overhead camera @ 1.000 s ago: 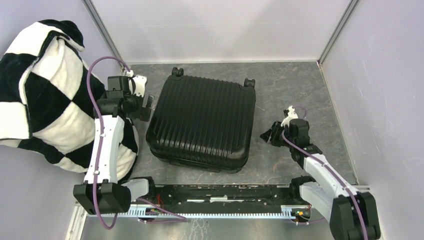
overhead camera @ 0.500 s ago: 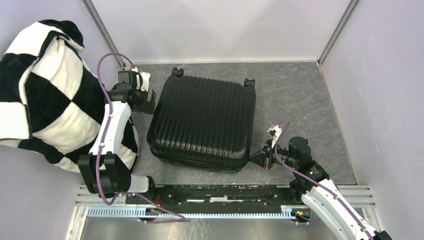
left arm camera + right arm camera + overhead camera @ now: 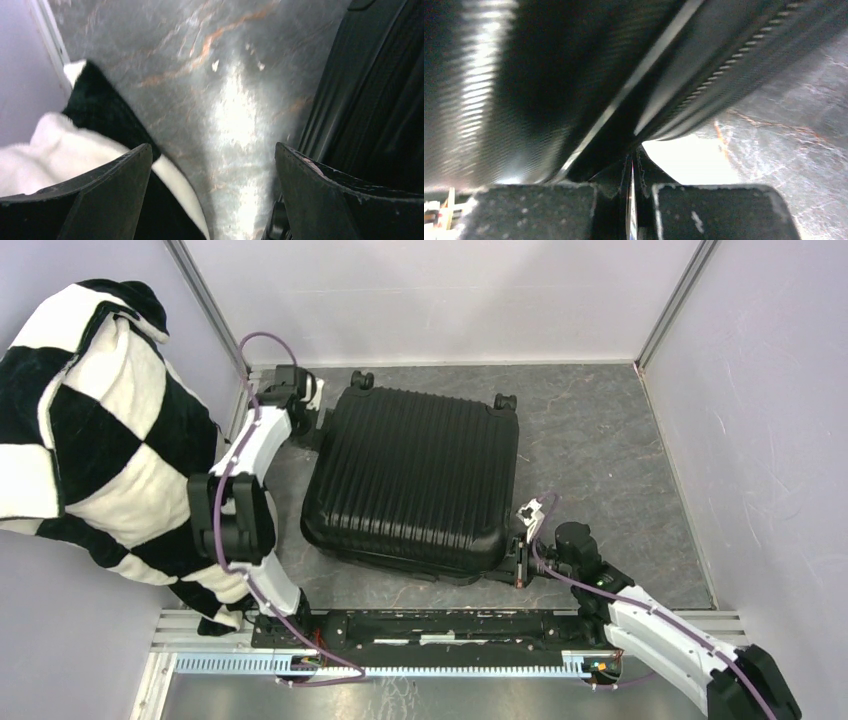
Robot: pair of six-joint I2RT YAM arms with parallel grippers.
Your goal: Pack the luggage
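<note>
The suitcase (image 3: 574, 75) fills the right wrist view as a close, blurred mass; whether the right gripper (image 3: 630, 192) pinches any part of it cannot be told. The blanket (image 3: 90, 430) runs off the top view's left edge.

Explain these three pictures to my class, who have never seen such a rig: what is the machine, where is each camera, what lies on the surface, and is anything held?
The machine is two robot arms bolted at the near edge of a grey table. The wide picture comes from a fixed camera above and behind them; the other two from cameras on the wrists. On the table lies a closed black ribbed suitcase; a black-and-white checkered blanket is heaped at the left. The left pincer stands wide open beside the suitcase's far left corner, holding nothing. The right pincer is shut at the zip seam of the near right corner; whether it pinches anything is too dark to tell.
</note>
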